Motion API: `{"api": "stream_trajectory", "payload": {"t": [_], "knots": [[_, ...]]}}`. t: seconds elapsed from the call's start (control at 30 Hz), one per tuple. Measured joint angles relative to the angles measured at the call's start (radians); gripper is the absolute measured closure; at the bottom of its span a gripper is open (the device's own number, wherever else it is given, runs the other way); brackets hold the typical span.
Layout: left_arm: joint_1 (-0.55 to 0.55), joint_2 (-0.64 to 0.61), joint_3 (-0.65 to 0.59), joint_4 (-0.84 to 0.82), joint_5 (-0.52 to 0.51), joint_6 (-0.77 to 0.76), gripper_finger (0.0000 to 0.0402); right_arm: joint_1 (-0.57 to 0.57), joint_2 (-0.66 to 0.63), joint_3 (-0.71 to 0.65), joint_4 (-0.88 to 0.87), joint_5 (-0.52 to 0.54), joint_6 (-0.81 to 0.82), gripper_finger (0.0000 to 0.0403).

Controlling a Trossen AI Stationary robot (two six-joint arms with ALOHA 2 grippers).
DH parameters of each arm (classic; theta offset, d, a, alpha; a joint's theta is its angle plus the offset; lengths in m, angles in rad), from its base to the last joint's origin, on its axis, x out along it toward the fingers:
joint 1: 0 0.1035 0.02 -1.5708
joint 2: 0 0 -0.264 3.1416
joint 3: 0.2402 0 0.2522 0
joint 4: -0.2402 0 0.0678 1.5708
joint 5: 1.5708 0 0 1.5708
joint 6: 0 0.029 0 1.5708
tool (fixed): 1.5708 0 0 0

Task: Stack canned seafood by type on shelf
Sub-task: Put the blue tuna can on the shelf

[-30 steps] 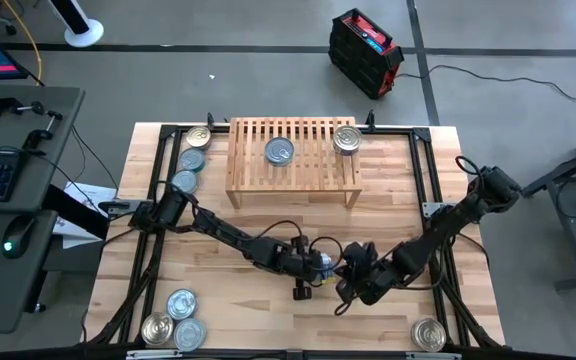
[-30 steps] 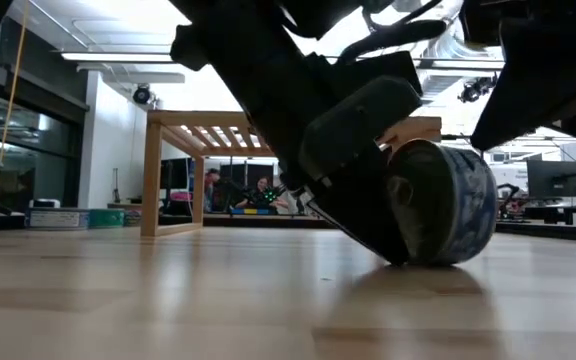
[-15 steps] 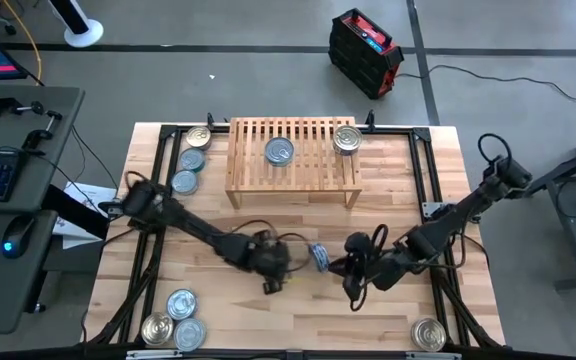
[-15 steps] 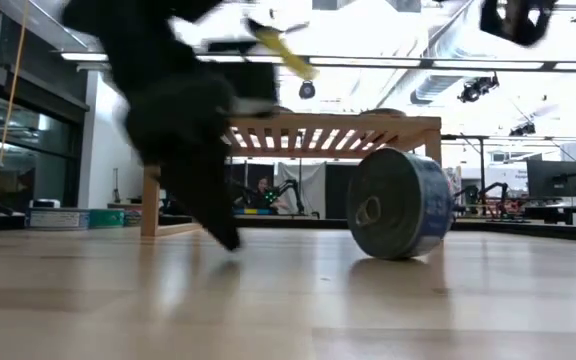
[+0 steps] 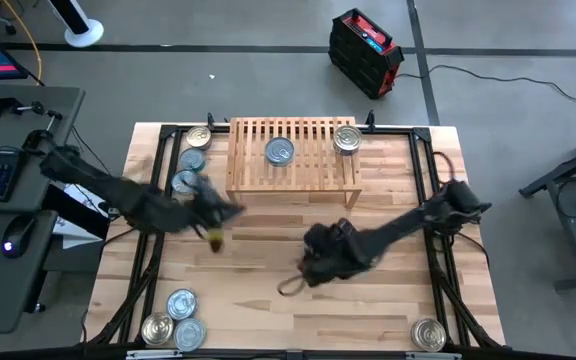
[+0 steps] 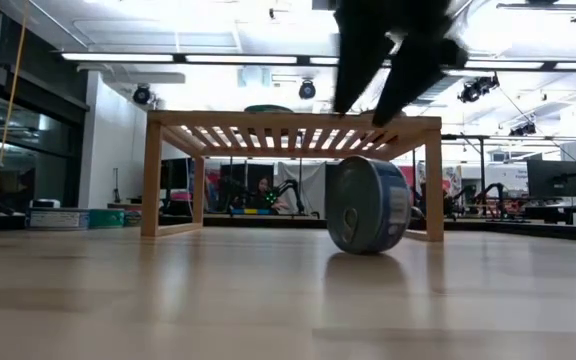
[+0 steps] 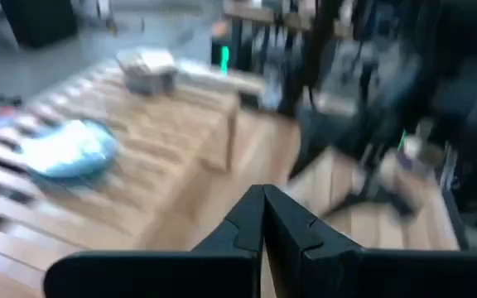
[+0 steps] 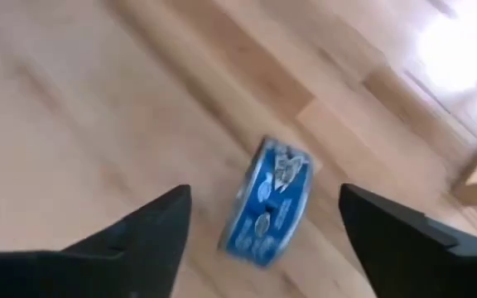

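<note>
One blue-labelled tin of canned seafood (image 6: 368, 205) stands on its edge on the tabletop, in front of the shelf (image 5: 293, 160). My right gripper (image 8: 265, 194) hangs open just above it, one finger on either side and not touching; in the high view this gripper (image 5: 303, 272) hides the tin. My left gripper (image 7: 263, 217) is shut and empty, raised at the table's left near the shelf's left end (image 5: 230, 210). On the shelf's slats lie a bluish-lidded tin (image 5: 279, 151) and a silver-gold one (image 5: 347, 138).
Three tins (image 5: 192, 160) lie in a row to the left of the shelf. Three more (image 5: 181, 303) sit at the near left corner and one (image 5: 428, 334) at the near right. Bare wood lies between the shelf and the near edge.
My left gripper has left the tin and swung up and back toward the table's left edge. The tin, tilted against the fingers before, now stands free on its edge and has rolled a little. My right gripper has moved left over it and opened.
</note>
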Motion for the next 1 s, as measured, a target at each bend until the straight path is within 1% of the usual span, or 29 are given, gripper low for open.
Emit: {"api": "stream_trajectory", "payload": {"t": [0.03,0.13,0.23,0.33,0.43,0.5,0.67,0.8,0.9,1.0], "knots": [[0.023,-0.047,0.000,0.000,0.023,0.029,0.0401,-0.024,0.023,0.020,-0.016,-0.008,0.040,0.0087],[0.094,-0.187,0.000,-0.013,0.142,0.089,0.0401,-0.101,0.072,0.069,-0.030,-0.087,0.107,0.0072],[0.151,-0.288,0.000,-0.013,0.269,0.098,0.0401,-0.168,0.097,0.099,-0.019,-0.186,0.120,0.0069],[0.184,-0.348,0.000,-0.017,0.357,0.102,0.0401,-0.207,0.103,0.100,0.010,-0.276,0.129,0.0069],[0.196,-0.373,0.000,-0.018,0.425,0.085,0.0401,-0.230,0.103,0.099,0.016,-0.358,0.148,0.0069],[0.196,-0.378,0.000,-0.017,0.449,0.079,0.0401,-0.236,0.103,0.099,0.011,-0.394,0.152,0.0069],[0.196,-0.363,0.000,-0.017,0.476,0.082,0.0401,-0.233,0.103,0.097,-0.023,-0.414,0.188,0.0069],[0.196,-0.346,0.000,-0.017,0.513,0.087,0.0401,-0.234,0.103,0.097,-0.047,-0.425,0.255,0.0069],[0.196,-0.341,0.000,-0.018,0.520,0.090,0.0401,-0.234,0.103,0.098,-0.049,-0.418,0.315,0.0069],[0.196,-0.341,0.000,-0.019,0.520,0.098,0.0401,-0.221,0.103,0.115,-0.071,-0.418,0.419,0.0069]]}}
